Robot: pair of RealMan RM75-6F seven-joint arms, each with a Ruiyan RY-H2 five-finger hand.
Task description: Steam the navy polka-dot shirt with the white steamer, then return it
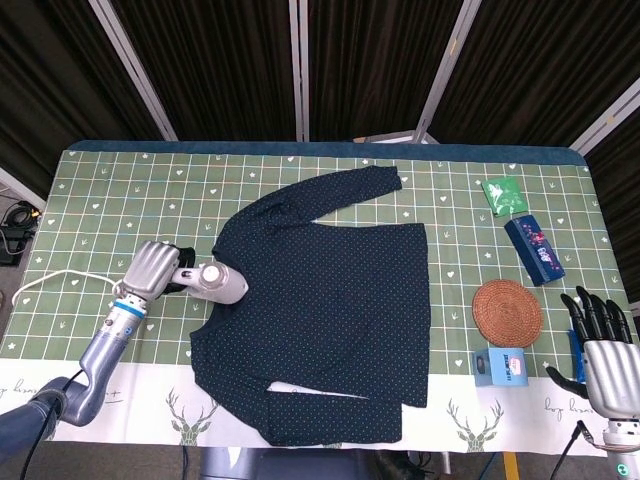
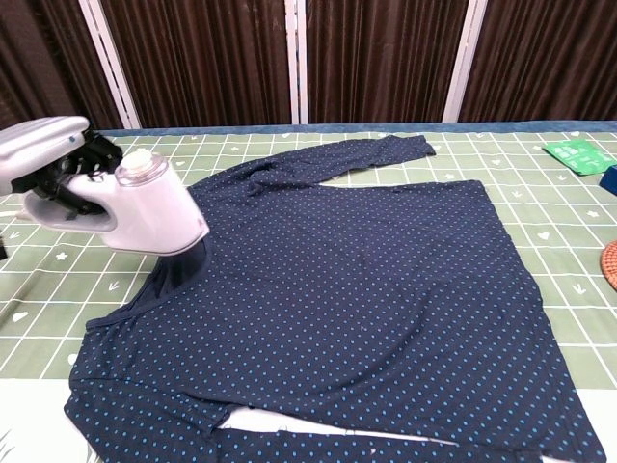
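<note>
The navy polka-dot shirt (image 1: 325,300) (image 2: 357,289) lies flat in the middle of the green checked table, collar toward the left. My left hand (image 1: 152,268) (image 2: 48,154) grips the handle of the white steamer (image 1: 220,283) (image 2: 154,204). The steamer is raised off the table and hangs over the shirt's collar edge. My right hand (image 1: 603,345) rests open at the table's right front corner, holding nothing; the chest view does not show it.
A white cord (image 1: 55,280) trails left from the steamer. On the right stand a round woven coaster (image 1: 507,312), a blue box (image 1: 534,248), a green packet (image 1: 502,194) (image 2: 576,155) and a small blue-and-white box (image 1: 500,364).
</note>
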